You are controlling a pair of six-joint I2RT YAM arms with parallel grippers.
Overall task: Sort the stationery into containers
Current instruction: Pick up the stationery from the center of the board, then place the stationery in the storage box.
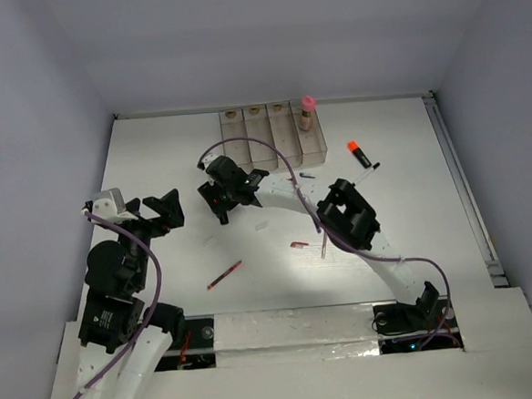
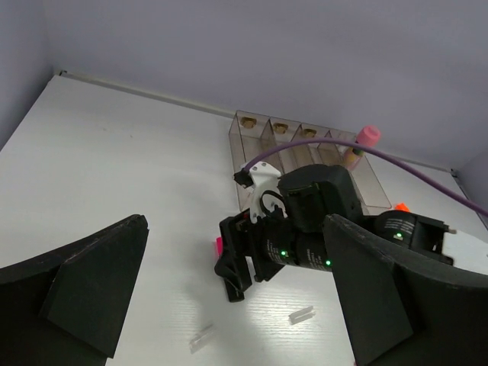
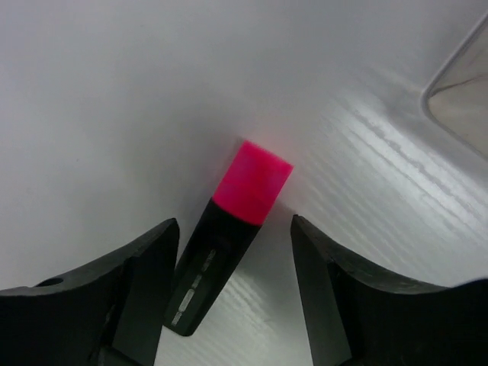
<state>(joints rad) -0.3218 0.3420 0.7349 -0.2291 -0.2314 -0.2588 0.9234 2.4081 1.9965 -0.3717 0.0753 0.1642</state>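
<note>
Left gripper: jaws spread wide, with nothing between them. Right gripper: jaws parted and gripping nothing. A pink-capped highlighter lay flat on the table between them, its cap reaching past the fingertips. The bins stood just beyond the right jaws, and a glue stick stood on end in the rightmost one.

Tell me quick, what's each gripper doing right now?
Left gripper: open, holding nothing.
Right gripper: open, fingers either side of the pink-capped black highlighter lying on the table, not gripping it.
</note>
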